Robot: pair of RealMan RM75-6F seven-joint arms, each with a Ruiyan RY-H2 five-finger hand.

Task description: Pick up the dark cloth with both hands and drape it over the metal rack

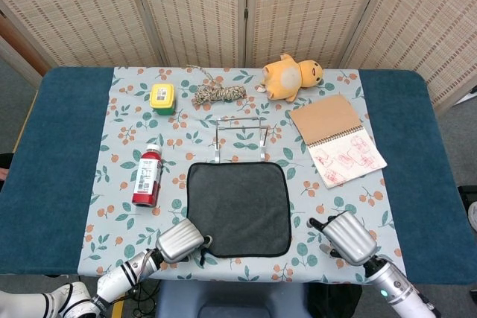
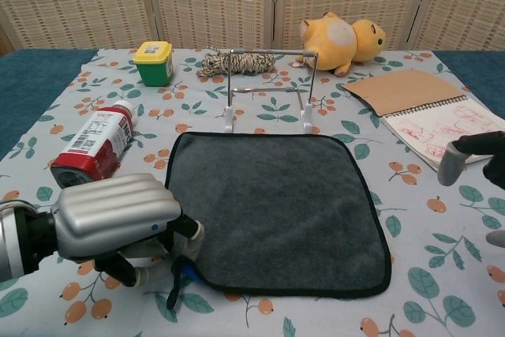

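Observation:
The dark cloth (image 1: 240, 206) (image 2: 276, 207) lies flat on the flowered tablecloth, just in front of the metal rack (image 1: 240, 138) (image 2: 268, 88), which stands upright and bare. My left hand (image 1: 181, 240) (image 2: 118, 219) sits at the cloth's near left corner with its fingers curled around that corner, and the black hem bunches under it. My right hand (image 1: 346, 237) (image 2: 473, 159) hovers to the right of the cloth, near its near right corner. It does not touch the cloth, its fingers are apart and it holds nothing.
A red bottle (image 1: 147, 176) (image 2: 91, 146) lies left of the cloth. A yellow jar (image 1: 162, 98), a coil of rope (image 1: 218, 94) and a yellow plush toy (image 1: 292, 76) stand behind the rack. An open notebook (image 1: 339, 139) (image 2: 430, 112) lies at the right.

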